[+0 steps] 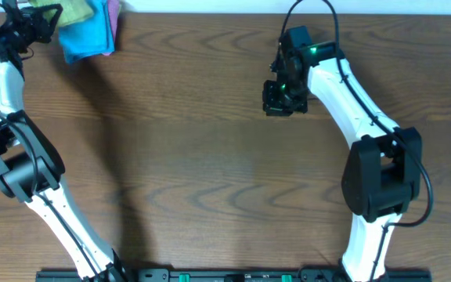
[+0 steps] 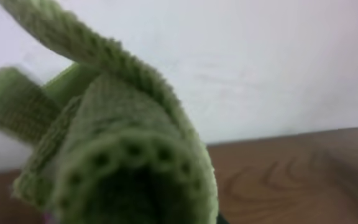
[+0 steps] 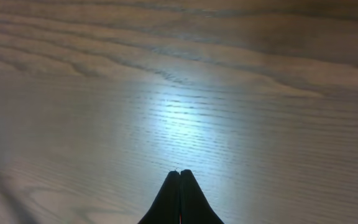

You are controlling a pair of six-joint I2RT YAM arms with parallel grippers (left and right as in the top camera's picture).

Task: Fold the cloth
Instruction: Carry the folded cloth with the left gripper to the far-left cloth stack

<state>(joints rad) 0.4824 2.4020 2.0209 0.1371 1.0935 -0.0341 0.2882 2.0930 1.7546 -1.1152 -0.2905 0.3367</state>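
The lime-green cloth [image 1: 73, 9] is at the table's far left corner, bunched on top of a pile. In the left wrist view the cloth [image 2: 123, 143] fills the left half, rumpled and standing up right at the jaws, which it hides. My left gripper [image 1: 49, 19] is at the cloth's left edge and seems shut on it. No white tag shows. My right gripper [image 1: 279, 106] is far from the cloth, over bare table at the back right of centre. In the right wrist view its fingers [image 3: 180, 172] are pressed together and hold nothing.
A bright blue cloth [image 1: 88, 39] lies under and beside the green one, with a pink cloth [image 1: 114, 19] at its right edge. A white wall [image 2: 278, 62] runs behind the table's far edge. The wooden table [image 1: 210, 180] spreads between the arms.
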